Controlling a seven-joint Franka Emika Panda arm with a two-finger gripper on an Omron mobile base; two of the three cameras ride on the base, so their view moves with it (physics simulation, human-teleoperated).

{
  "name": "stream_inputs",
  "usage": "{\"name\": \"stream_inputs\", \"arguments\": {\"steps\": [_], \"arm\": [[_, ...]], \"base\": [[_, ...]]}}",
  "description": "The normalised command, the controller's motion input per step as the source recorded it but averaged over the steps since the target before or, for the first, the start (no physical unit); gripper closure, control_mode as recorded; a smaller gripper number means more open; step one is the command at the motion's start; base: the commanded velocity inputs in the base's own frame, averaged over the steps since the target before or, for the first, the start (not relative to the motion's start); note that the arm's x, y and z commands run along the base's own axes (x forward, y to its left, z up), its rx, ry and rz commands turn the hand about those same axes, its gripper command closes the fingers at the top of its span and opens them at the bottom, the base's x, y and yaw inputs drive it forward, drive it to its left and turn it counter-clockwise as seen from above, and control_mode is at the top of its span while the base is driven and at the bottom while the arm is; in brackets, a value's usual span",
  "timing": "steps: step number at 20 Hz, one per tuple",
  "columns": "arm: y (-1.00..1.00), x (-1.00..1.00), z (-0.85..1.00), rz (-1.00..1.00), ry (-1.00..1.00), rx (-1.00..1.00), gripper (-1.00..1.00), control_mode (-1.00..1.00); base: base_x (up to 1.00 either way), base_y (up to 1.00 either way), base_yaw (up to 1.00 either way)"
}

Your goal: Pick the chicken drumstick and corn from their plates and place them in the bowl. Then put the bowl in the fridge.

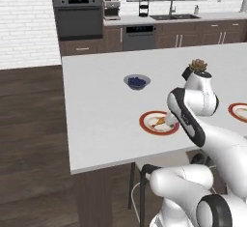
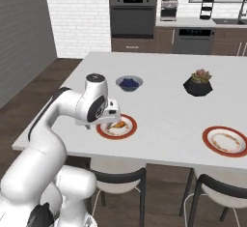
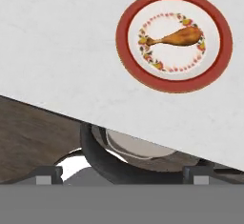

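The chicken drumstick (image 3: 176, 37) lies across the white centre of a red-rimmed plate (image 3: 174, 80), its thick end one way and its pale bone tip the other. That plate (image 2: 127, 131) sits near the front edge of the white bench (image 1: 96, 105), and in the right base view the robot's wrist hangs just over its near-left side, partly covering it. The tool (image 3: 121, 182) points down toward the bench edge; two dark finger tips (image 3: 45, 175) poke up well apart at the bottom of the hand view, so the tool looks spread, with nothing between the tips. A second red-rimmed plate (image 2: 226, 140) rests well off to the right on the same bench. Farther back stand a small blue-grey bowl of blueberries (image 2: 129, 82) and a black plant pot (image 2: 198, 85) holding a succulent. A dark chair (image 2: 118, 177) is tucked under the bench front. Ovens and dark cabinets line the far wall.
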Motion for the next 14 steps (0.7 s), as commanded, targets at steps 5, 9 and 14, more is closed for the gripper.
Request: {"name": "stream_inputs", "arguments": {"steps": [5,9,14], "arm": [[0.02,0.96,-0.25,0.37,0.02,-0.01,-1.0,-1.0],[-0.05,0.58,-0.28,0.7,0.0,-0.01,-1.0,-1.0],[0.0,0.03,-0.29,0.82,0.0,-0.23,-1.0,-1.0]], "base": [[0.0,0.0,0.0],[0.0,0.0,0.0],[0.0,0.0,0.0]]}}
